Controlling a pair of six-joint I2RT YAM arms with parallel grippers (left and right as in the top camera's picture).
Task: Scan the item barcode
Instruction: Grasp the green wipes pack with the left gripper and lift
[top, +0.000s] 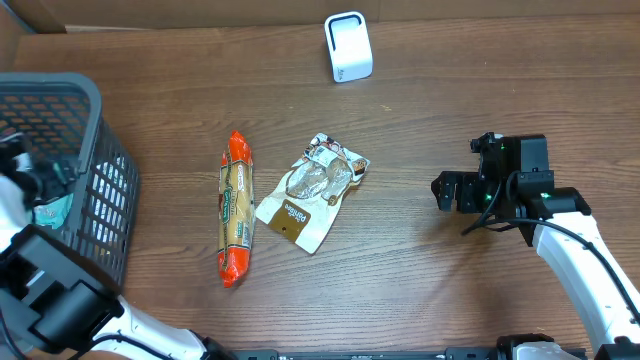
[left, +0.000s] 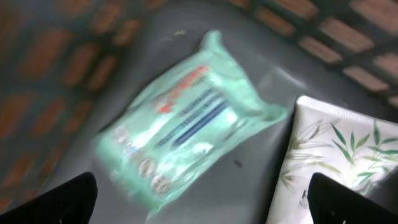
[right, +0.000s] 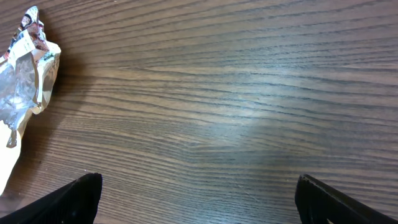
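Reaching into the grey basket (top: 60, 82) at the 9 o'clock edge of the counter (top: 420, 110), the left claw (left: 200, 208) hung with its jaws spread fully wide and nothing between them. Below it, on the basket floor, lay a pale green packet (left: 186, 124), slanted from 7 to 1 o'clock in the wrist view and blurred; close at its 4 o'clock lay a white pack with a leaf print (left: 339, 155). Judging by the claw's aim, the green packet was the item to be scanned. The right claw (top: 447, 190) sat at 3 o'clock of the counter, equally wide open and empty, over bare wood. Near the middle lay 2 other goods: a long orange-ended pack (top: 236, 208) and, at its 3 o'clock, a white and gold pouch (top: 310, 190). The white scanner (top: 348, 46) stood at 12 o'clock.

The step in hand appeared to be the pick. To do it well, the left claw would need to turn so its jaws crossed the packet's narrow width, descend until both fingers (left: 59, 202) passed the soft edges, and close near the middle so the film did not fold over the print. No barcode could be made out, so the grip should leave both faces free to turn toward the scanner.
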